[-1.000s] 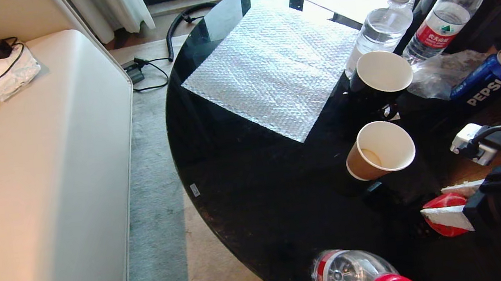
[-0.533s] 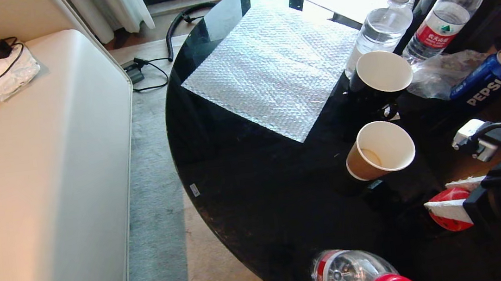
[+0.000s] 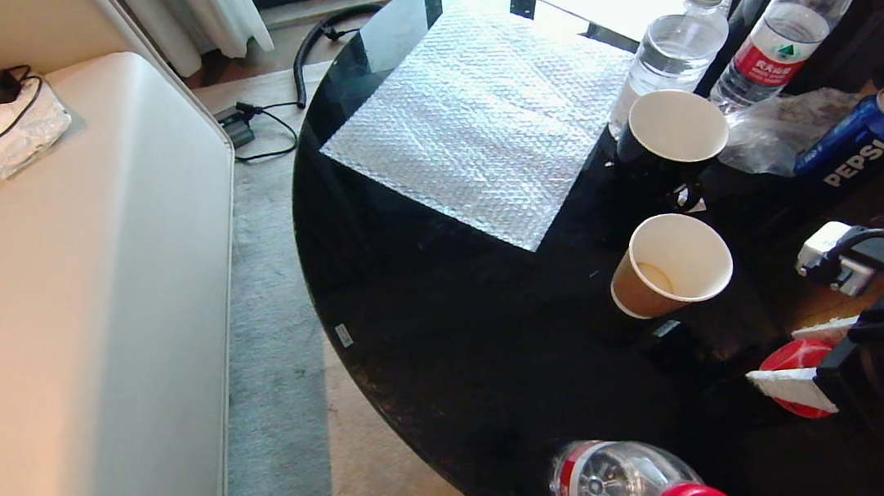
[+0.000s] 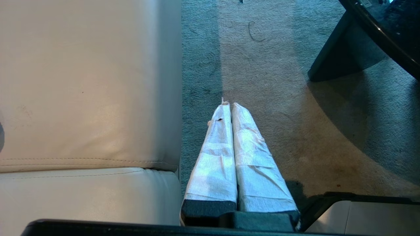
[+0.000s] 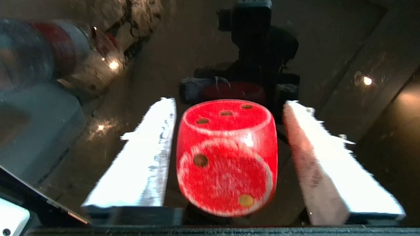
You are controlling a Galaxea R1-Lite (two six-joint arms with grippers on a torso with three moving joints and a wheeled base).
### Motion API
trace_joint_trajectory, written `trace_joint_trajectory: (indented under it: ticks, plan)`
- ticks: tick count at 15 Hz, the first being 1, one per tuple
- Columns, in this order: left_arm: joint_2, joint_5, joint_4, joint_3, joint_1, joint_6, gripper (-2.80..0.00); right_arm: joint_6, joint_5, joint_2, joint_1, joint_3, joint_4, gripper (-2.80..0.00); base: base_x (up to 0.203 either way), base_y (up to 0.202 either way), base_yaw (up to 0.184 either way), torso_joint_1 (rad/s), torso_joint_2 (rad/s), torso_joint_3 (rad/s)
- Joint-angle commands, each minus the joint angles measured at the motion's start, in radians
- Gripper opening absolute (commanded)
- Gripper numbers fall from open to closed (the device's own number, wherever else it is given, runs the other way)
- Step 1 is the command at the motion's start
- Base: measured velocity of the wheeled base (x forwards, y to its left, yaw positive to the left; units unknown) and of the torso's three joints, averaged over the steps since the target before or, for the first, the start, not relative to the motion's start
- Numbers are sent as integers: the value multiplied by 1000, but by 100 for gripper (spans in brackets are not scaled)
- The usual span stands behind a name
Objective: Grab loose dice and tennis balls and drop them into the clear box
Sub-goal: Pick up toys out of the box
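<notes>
A red die [image 5: 226,157] with gold pips stands on the glossy black table [image 3: 452,345] at its near right. My right gripper [image 5: 228,101] is open around the die, with a narrow gap on each side between the die and the white fingers [image 5: 144,164]. In the head view the die [image 3: 789,357] shows between those fingers at the right edge, where the right gripper [image 3: 806,368] is low over the table. My left gripper [image 4: 229,105] is shut and empty, parked over the carpet beside the sofa. The tennis balls and the clear box are out of view.
A brown paper cup [image 3: 670,265] and a black cup [image 3: 672,133] stand just beyond the die. Two water bottles [image 3: 675,43], a Pepsi can [image 3: 866,142] and bubble wrap [image 3: 478,121] lie further back. Another bottle [image 3: 631,483] sits at the near edge. A cream sofa [image 3: 72,320] fills the left.
The right gripper's fingers have spread apart and no longer press on the red die. The left arm has not moved.
</notes>
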Motion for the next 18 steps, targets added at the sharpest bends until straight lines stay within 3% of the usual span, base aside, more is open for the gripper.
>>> trace_joint_trajectory:
  ticks: [1,8,18]
  plan:
    - [0,1,0,0,0,0,-280,-2,1,3,0,0,-23,0,0,0,0,0,0,0]
    - [0,1,0,0,0,0,-280,-25,-31,-78,0,36,-24,0,0,0,0,0,0,0]
    - [0,1,0,0,0,0,-280,-37,-25,-193,1,90,111,0,0,0,0,0,0,0]
